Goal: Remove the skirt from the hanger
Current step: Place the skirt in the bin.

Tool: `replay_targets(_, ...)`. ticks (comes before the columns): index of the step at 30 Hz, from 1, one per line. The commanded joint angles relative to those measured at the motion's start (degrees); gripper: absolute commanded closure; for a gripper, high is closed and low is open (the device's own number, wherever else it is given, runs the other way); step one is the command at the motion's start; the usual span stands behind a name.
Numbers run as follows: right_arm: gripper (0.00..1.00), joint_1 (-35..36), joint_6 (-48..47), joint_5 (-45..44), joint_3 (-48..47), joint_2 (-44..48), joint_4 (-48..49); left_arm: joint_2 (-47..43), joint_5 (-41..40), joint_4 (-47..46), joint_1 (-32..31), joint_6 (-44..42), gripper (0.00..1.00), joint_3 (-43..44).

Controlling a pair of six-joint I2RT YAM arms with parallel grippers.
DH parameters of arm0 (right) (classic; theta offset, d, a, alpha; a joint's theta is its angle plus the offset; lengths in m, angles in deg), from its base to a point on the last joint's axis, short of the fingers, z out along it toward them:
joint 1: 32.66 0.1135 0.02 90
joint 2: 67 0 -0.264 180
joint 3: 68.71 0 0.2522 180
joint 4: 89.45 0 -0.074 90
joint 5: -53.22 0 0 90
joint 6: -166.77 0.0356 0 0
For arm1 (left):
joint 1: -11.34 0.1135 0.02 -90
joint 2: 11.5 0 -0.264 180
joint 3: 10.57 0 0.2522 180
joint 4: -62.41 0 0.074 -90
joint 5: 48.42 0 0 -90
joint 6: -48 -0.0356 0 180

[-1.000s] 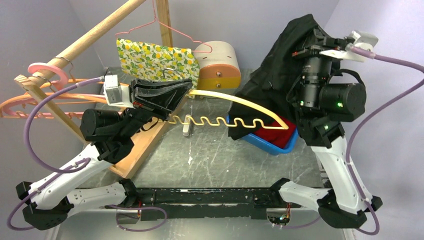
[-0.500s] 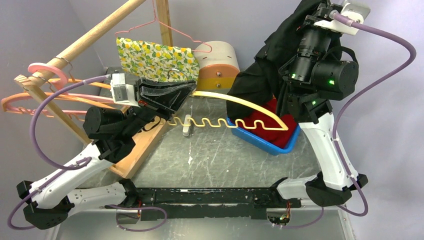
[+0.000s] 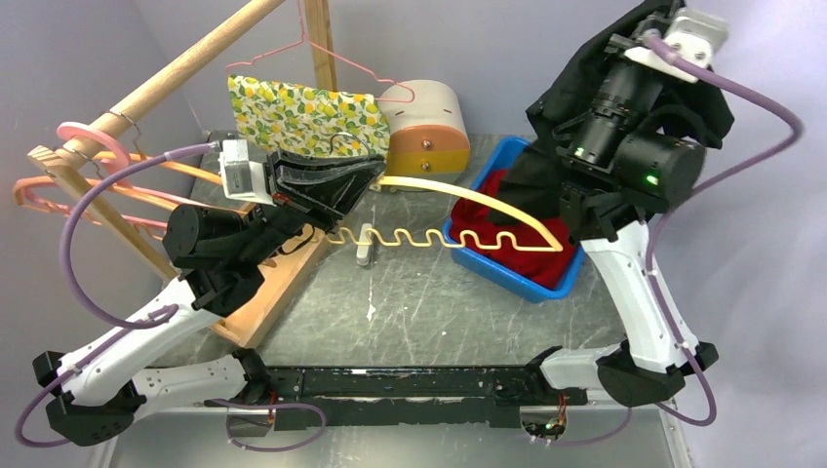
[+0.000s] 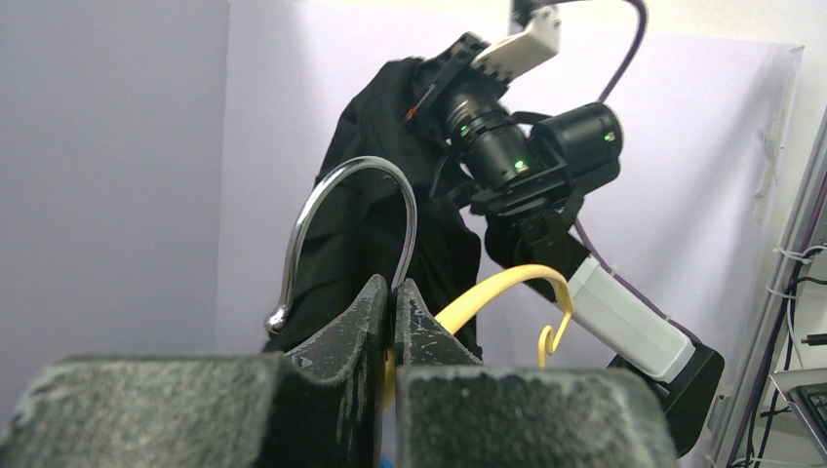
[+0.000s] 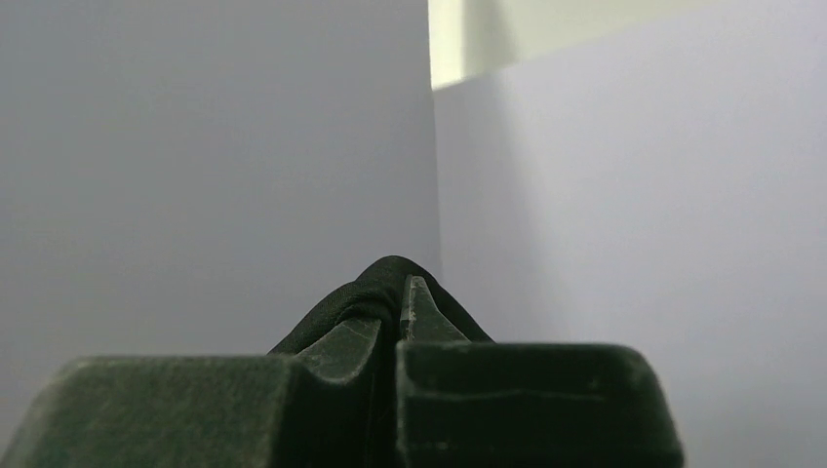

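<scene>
Two tools are clenched: the left tool (image 4: 392, 292) pins the yellow hanger (image 3: 468, 194) by its neck, left of the blue bin (image 3: 507, 278); the right tool (image 5: 390, 292) grips the black skirt (image 3: 571, 83) high above that bin, seemingly free. Next, lower and release it.

The right gripper (image 5: 398, 297) has carried the black skirt (image 3: 575, 88) higher and farther right. It no longer drapes over the yellow hanger (image 3: 468, 200), and the red cloth (image 3: 488, 222) in the blue bin (image 3: 512, 280) is uncovered.
</scene>
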Motion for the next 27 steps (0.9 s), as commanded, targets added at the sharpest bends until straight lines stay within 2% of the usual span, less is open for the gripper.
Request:
replay_targets(1, 1.0, -2.9, -2.45, -2.94, 7.03, -0.18, 2.73, -0.14, -0.19, -0.07, 0.28, -0.49, 0.93, 2.63)
replay_targets(4, 1.0, -6.89, 5.71, -4.4, 14.24, 2.05, -0.16, -0.69, -1.06, 0.08, 0.27, -0.62, 0.93, 1.89)
replay_targets(8, 1.0, -9.4, 23.65, 0.72, 26.81, 7.71, -7.11, -0.83, -1.9, -0.34, 0.26, -0.43, 0.93, 1.25)
replay_targets(11, 1.0, -10.21, 32.12, 3.99, 31.22, 9.38, -11.71, -0.49, -1.28, 0.89, 0.28, -0.62, 0.93, 2.14)
replay_targets(15, 1.0, -10.48, 31.89, 3.0, 34.23, 8.26, -12.72, -0.89, -2.11, 1.06, 0.27, -0.64, 0.93, 1.57)
replay_targets(21, 1.0, -13.19, 28.95, -8.56, 42.03, 5.98, -9.8, -1.39, -2.98, 0.94, 0.28, -0.24, 0.93, 0.51)
replay_targets(24, 1.0, -16.8, 30.91, -16.89, 47.21, 5.13, -7.74, -1.19, -3.67, 1.09, 0.28, -0.52, 0.93, 0.17)
replay_targets(27, 1.0, -21.0, 38.31, -17.37, 51.98, 5.07, -9.79, -0.55, -4.06, 2.47, 0.28, -0.8, 0.93, 0.75)
